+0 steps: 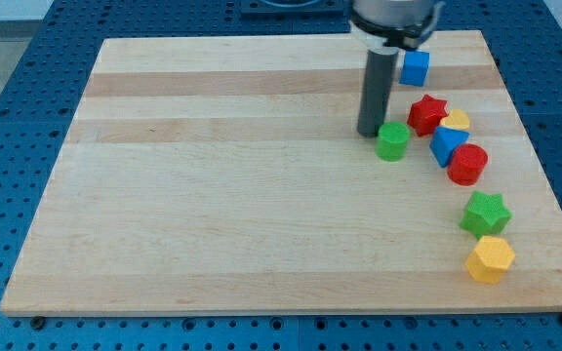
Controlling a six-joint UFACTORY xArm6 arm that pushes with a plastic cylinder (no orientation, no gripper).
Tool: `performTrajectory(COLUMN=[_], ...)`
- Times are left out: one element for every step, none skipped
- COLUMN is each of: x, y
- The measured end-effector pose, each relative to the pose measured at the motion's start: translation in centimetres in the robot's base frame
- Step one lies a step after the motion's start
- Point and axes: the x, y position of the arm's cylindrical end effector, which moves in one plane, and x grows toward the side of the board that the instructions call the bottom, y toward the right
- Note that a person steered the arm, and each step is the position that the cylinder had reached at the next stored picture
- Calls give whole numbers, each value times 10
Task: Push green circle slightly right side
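Observation:
The green circle is a short green cylinder on the wooden board, toward the view's upper right. My tip rests on the board just left of it and slightly above, touching or almost touching its edge. The rod rises straight up from there to the arm at the view's top. To the right of the green circle sit a red star, a blue triangle and a red cylinder.
A blue cube sits near the board's top edge. A yellow block is partly hidden behind the blue triangle. A green star and a yellow hexagon lie near the right edge, lower down.

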Motion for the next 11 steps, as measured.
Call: performTrajectory(x=[0,3,52,70,41,14,13,41,54,47,36], y=[1,-29,-52,-49,-39,-25,-20,-23,-22,-5,18])
